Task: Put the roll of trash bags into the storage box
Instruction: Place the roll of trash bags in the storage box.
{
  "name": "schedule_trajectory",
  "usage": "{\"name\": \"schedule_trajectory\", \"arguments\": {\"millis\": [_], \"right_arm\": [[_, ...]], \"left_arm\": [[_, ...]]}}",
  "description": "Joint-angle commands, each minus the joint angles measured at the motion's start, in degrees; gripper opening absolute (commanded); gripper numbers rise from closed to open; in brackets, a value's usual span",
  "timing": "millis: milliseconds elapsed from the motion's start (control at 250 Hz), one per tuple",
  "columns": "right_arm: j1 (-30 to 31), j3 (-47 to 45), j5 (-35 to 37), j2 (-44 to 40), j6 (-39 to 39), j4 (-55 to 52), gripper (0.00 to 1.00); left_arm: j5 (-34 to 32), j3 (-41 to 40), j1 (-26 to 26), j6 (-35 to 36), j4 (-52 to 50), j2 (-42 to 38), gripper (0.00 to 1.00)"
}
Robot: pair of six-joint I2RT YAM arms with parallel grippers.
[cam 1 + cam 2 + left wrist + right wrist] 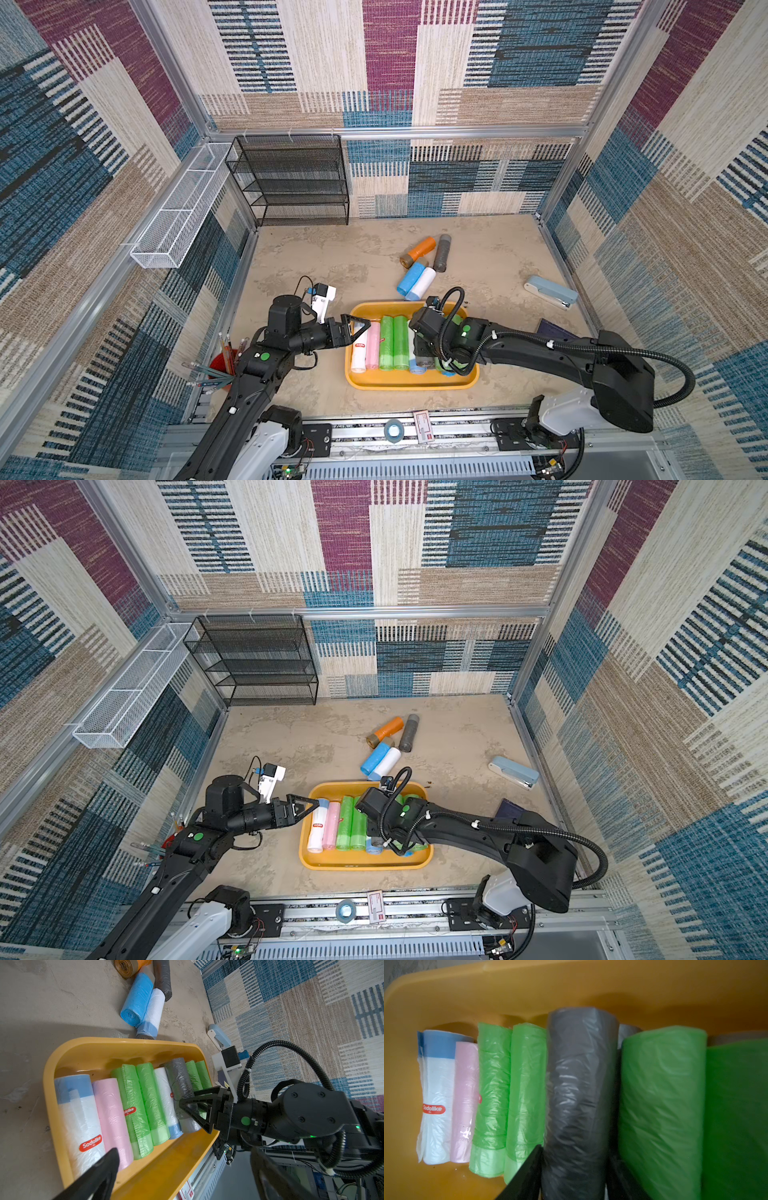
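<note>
Right end effector (575,1152) straddles the gray roll (581,1084), fingers close against both sides. Pinching or loose, can't tell. Roll is inside the storage box (409,385), toward the 3 o'clock half, and seems perched on its neighbours, not the floor. Risks: pulling away snags the loose film and drags it out, or widening jaws shove the green roll (660,1105). Left end effector (360,328) gapes wide at the box's 9 o'clock rim — empty.

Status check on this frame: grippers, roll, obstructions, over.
Left gripper open, hovering at storage box edge. Right gripper astride grey roll, grip unclear. Roll within box rim, high between white roll and green rolls. Row packed tight.
</note>
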Motion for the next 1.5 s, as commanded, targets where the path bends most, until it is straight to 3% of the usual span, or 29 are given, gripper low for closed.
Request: {"name": "schedule_trajectory", "arguments": {"millis": [0, 1080, 1496], "right_arm": [[0.11, 0.49, 1.75, 0.02, -0.45, -0.82, 0.5], [0.59, 2.36, 4.71, -2.84, -0.65, -4.53, 0.49], [0.58, -2.46, 7.07, -12.81, -2.5, -0.95, 0.53]], "left_arm": [[0.21, -0.27, 0.04, 0.03, 1.31, 0.06, 0.99], [-0.11, -0.24, 0.03, 0.11, 1.12, 0.06, 0.98], [-2.11, 0.7, -0.13, 1.27, -1.24, 1.03, 0.98]]}}
